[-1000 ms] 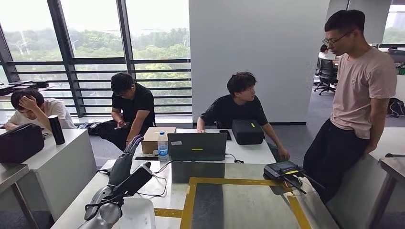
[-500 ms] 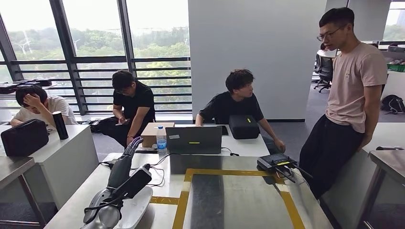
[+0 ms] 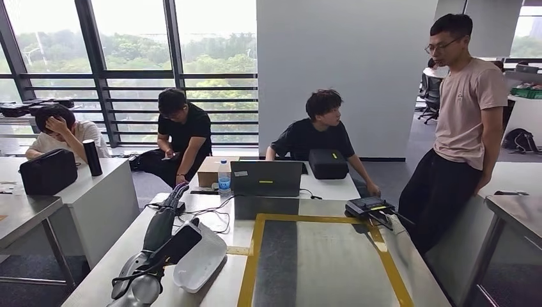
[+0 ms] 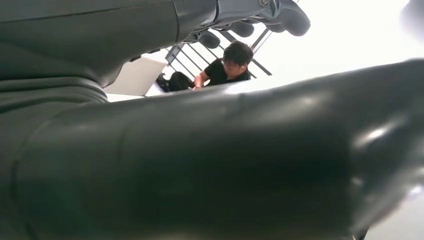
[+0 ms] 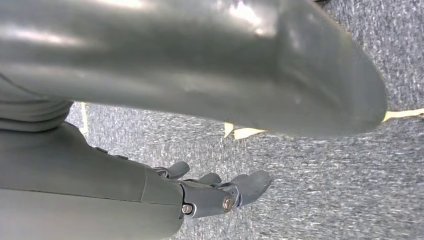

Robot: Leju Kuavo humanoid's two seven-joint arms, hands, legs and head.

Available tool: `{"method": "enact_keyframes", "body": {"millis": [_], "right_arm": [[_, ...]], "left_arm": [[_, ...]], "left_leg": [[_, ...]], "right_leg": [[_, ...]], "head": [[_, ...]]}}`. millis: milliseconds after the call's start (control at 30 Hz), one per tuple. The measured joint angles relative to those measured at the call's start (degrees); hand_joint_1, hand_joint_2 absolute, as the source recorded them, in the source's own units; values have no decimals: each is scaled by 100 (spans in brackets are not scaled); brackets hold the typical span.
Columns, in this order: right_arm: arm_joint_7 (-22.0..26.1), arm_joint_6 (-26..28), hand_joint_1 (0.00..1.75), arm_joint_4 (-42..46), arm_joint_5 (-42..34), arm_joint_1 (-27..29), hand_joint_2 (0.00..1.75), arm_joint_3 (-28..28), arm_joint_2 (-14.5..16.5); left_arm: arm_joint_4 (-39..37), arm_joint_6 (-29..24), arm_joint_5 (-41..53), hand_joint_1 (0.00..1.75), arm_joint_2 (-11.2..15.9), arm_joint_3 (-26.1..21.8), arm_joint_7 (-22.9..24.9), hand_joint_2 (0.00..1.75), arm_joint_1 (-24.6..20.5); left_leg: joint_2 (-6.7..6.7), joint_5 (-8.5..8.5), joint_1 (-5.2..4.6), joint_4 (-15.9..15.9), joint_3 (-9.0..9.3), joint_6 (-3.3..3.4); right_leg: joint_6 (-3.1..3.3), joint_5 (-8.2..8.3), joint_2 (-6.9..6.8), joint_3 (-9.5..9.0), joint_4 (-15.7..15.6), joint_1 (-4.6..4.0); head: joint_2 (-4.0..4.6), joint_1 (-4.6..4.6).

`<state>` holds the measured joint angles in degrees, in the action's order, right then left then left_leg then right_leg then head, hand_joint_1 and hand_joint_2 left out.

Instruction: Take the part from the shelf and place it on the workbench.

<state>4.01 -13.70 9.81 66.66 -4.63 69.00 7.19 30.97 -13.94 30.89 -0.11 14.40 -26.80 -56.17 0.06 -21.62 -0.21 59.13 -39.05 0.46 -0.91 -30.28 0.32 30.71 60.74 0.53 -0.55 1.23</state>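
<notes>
In the head view my left hand [image 3: 163,225] reaches forward over the left side of the steel workbench [image 3: 319,268]. It is empty, beside a white curved shell part [image 3: 203,261]. The part is at the bench's left side; whether it touches the surface I cannot tell. The left wrist view is mostly dark thumb, with fingers [image 4: 280,14] at the far end. My right hand [image 5: 215,192] hangs over grey carpet, fingers loosely extended and holding nothing.
A yellow tape rectangle [image 3: 377,249] marks the bench top. At its far end are a laptop [image 3: 266,179], a bottle [image 3: 224,180], a cardboard box [image 3: 213,171], cables [image 3: 208,214] and a black device [image 3: 367,206]. Three people sit behind; one stands at the right [image 3: 460,128].
The whole picture has shifted, so the camera has moved. More of the white part shows beside my left hand, further over the bench. The hand is empty.
</notes>
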Motion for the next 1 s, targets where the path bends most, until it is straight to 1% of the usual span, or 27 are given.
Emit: {"method": "enact_keyframes", "body": {"millis": [33,100,133,167,200,233,267,300,333,367,400,433,467,500,533,600,633,667,700,767,800,833,867,900,933,967,1000], "right_arm": [[-5,1,0,1,-8,-8,0,0,-1],[-16,3,0,0,-23,-10,0,0,-1],[-21,3,0,0,-29,-13,0,1,1],[-23,4,0,0,-38,-17,0,1,2],[-25,4,0,0,-43,-21,0,2,3],[-26,4,0,1,-46,-23,0,3,3],[-26,4,0,1,-49,-21,0,4,2],[-26,4,0,1,-49,-18,0,4,2],[-25,3,0,1,-49,-17,0,4,2],[-25,3,0,1,-49,-18,0,4,3],[-26,3,0,1,-50,-19,0,4,3],[-26,3,0,1,-52,-20,0,5,3],[-27,6,0,1,-56,-21,0,5,3],[-28,10,0,1,-61,-24,0,6,2],[-31,15,0,1,-67,-26,0,7,1],[-43,25,0,1,-90,-19,0,7,1],[-55,29,0,1,-110,-8,0,7,2],[-65,33,0,1,-136,6,0,8,4],[-75,40,0,1,-165,17,0,9,7],[-91,67,0,1,-230,26,0,17,10],[-104,86,0,1,-263,26,0,27,9],[-120,105,0,1,-301,28,0,42,9],[-144,124,0,1,-338,30,0,62,9],[-169,140,0,1,-380,30,0,87,9],[-190,157,0,1,-425,27,0,116,9],[-206,172,0,2,-464,22,0,145,9],[-211,185,0,2,-502,22,0,172,9]], "left_arm": [[3,-14,7,0,4,1,14,0,-3],[-6,-36,22,0,13,6,37,0,-7],[-12,-45,29,0,24,8,44,0,-7],[-18,-53,37,0,38,11,47,0,-7],[-25,-58,44,0,56,13,49,0,-9],[-30,-62,51,0,71,14,50,0,-8],[-38,-65,56,0,79,14,51,0,-4],[-48,-66,61,0,83,15,51,0,3],[-58,-66,64,0,84,16,50,0,11],[-65,-69,67,0,85,17,50,0,17],[-68,-75,68,0,86,18,51,0,18],[-65,-86,72,0,89,18,53,0,15],[-57,-106,78,0,92,19,56,0,10],[-51,-134,84,0,105,21,64,0,3],[-47,-168,92,0,128,22,72,0,-3],[-50,-256,120,0,216,25,72,0,-11],[-50,-303,139,0,269,25,56,0,-15],[-45,-356,156,0,337,25,30,0,-14],[-32,-413,166,0,418,25,-2,0,-6],[24,-539,163,0,632,19,-56,0,59],[72,-611,152,0,755,7,-70,0,127],[133,-689,130,0,885,-17,-72,0,223],[221,-785,95,0,1026,-60,-59,0,354],[331,-881,34,0,1170,-124,-36,0,526],[466,-956,-77,0,1315,-224,-12,0,740],[606,-999,-229,0,1444,-354,6,0,988],[724,-986,-439,0,1550,-528,14,0,1264]], "left_leg": [[4,46,-1,-4,-10,-36],[6,120,7,-30,-15,-108],[2,62,11,4,-50,-139],[-3,-107,16,135,-111,-169],[-6,-371,28,385,-196,-196],[-7,-678,36,735,-295,-221],[-7,-922,45,1123,-377,-244],[-6,-1045,53,1445,-417,-261],[-6,-1035,61,1621,-383,-271],[-6,-921,70,1587,-244,-274],[-5,-784,78,1362,-9,-272],[-8,-738,85,980,301,-266],[-17,-761,77,573,609,-245],[-25,-825,68,260,813,-216],[-31,-893,52,67,919,-176],[-21,-836,27,-4,882,-70],[-5,-777,25,-11,851,-16],[10,-710,29,-26,806,37],[22,-632,35,-38,741,81],[30,-489,23,-34,571,121],[34,-418,13,-29,476,124],[38,-351,3,-25,386,122],[42,-289,-4,-20,301,115],[46,-229,-9,-15,226,102],[56,-176,-12,-10,170,83],[70,-130,-20,-6,128,59],[93,-88,-25,-12,112,29]], "right_leg": [[46,-44,3,-60,-129,-18],[134,41,-5,-5,-169,-14],[177,104,-16,31,-182,-3],[213,176,-26,83,-201,12],[238,250,-35,149,-211,22],[252,318,-35,224,-212,23],[252,387,-36,309,-209,24],[247,453,-40,394,-205,24],[238,520,-44,481,-201,25],[224,584,-48,568,-194,28],[206,644,-51,646,-184,32],[181,697,-50,710,-170,33],[148,747,-47,758,-158,32],[110,796,-43,780,-155,31],[71,851,-37,792,-165,30],[-9,960,-19,808,-212,44],[-41,935,-13,839,-198,53],[-65,796,-10,895,-95,61],[-81,552,-11,984,129,64],[-88,-50,-15,1192,868,56],[-85,-222,-15,1253,1226,48],[-73,-257,-14,1238,1448,37],[-53,-173,-14,1122,1472,24],[-20,-28,-13,885,1274,8],[22,52,-10,561,893,-13],[66,53,-6,228,444,-37],[105,19,0,-20,91,-58]], "head": [[0,-5],[0,-6],[0,-9],[0,-9],[0,-13],[0,-18],[0,-20],[0,-23],[0,-24],[0,-26],[0,-26],[0,-27],[0,-27],[0,-25],[0,-22],[0,-21],[1,-20],[1,-17],[1,-11],[0,-1],[0,1],[0,3],[0,4],[0,6],[0,9],[0,11],[0,8]]}}
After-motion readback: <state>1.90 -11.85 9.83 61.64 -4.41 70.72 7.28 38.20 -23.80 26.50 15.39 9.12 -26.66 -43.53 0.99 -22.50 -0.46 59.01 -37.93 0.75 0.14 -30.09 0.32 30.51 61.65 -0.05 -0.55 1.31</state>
